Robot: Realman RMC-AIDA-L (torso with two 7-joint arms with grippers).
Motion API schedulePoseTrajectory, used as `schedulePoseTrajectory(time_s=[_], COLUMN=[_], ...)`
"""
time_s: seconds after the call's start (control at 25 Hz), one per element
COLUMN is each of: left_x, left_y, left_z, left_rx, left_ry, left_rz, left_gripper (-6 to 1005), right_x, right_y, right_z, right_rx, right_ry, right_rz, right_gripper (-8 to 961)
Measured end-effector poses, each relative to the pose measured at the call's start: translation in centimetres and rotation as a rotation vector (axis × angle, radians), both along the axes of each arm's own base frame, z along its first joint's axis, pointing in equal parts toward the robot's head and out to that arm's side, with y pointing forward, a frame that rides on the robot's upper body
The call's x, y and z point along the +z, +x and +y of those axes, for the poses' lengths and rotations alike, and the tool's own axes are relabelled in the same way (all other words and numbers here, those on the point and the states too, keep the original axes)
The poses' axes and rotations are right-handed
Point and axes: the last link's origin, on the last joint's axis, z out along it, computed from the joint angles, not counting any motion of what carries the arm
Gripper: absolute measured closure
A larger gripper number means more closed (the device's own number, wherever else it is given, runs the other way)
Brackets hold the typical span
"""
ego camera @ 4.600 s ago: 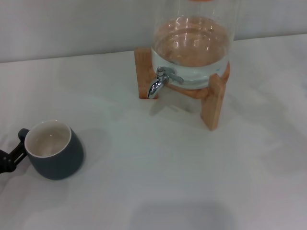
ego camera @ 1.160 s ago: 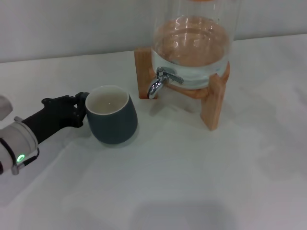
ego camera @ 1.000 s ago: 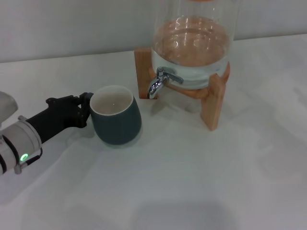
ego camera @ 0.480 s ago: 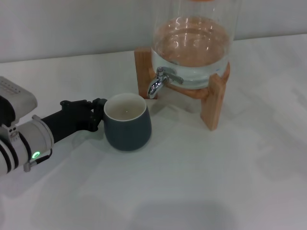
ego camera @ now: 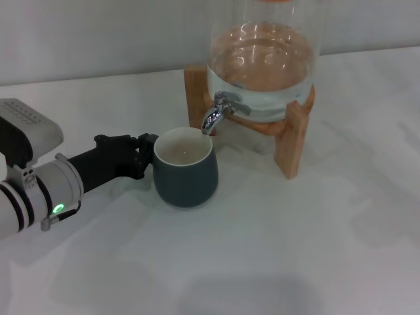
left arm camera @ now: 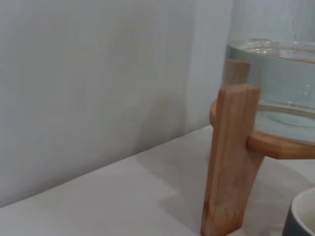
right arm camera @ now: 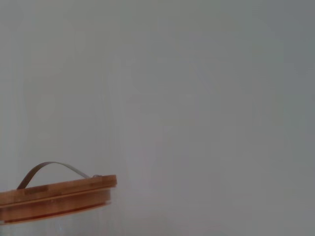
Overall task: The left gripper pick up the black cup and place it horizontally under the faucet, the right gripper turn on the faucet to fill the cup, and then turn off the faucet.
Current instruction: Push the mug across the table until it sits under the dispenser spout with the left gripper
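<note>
The black cup [ego camera: 186, 169] stands upright on the white table, cream inside, its rim just below and in front of the faucet [ego camera: 216, 111]. My left gripper [ego camera: 142, 156] is shut on the cup's handle at the cup's left side; its white arm with a green light reaches in from the left. The chrome faucet is fixed to the clear glass dispenser [ego camera: 266, 56], which holds water and rests on a wooden stand [ego camera: 293, 138]. In the left wrist view the cup's rim [left arm camera: 301, 216] shows beside a stand leg [left arm camera: 231, 162]. My right gripper is out of view.
The white table [ego camera: 275, 243] stretches in front and to the right of the stand. A pale wall [ego camera: 98, 33] runs behind it. The right wrist view shows only the dispenser's wooden lid [right arm camera: 54, 195] with a metal handle against the wall.
My left gripper has carried the black cup from the table's left side rightward, step by step, until it stands in front of the faucet. The dispenser has not moved.
</note>
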Motion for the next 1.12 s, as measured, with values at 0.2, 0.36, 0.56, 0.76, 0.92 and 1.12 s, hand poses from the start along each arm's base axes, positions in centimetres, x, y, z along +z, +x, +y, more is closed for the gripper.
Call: schedulePoseTrajectory(time_s=[0.2,0.36,0.56,0.76,0.92,1.12], left_x=[-0.5,-0.5,-0.4,-0.4,-0.5,-0.7], left_y=[0.6,0.7,0.8,1.0,1.2,1.7], left_z=[0.1,0.3,0.8,1.1,1.2,1.2], left_rx=[-0.008,-0.009,-0.01,-0.016,-0.027,-0.05], left_ry=[-0.032,-0.032,-0.015,-0.002,-0.002,-0.008], left_rz=[0.016,0.025,0.047,0.063,0.078,0.082], left_gripper=[860,859,857,856,855,853], right_x=[-0.1,-0.1,-0.1,-0.1,-0.1,-0.1], right_y=[0.0,0.0,0.0,0.0,0.0,-0.1], right_z=[0.0,-0.1,-0.1,0.0,0.0,0.1], right_rx=[0.002,0.001,0.002,0.003,0.004,0.007], right_ry=[-0.002,-0.003,-0.003,-0.003,-0.002,0.0], right_rz=[0.003,0.004,0.004,0.004,0.003,-0.001], right_gripper=[262,262,262,262,262,262])
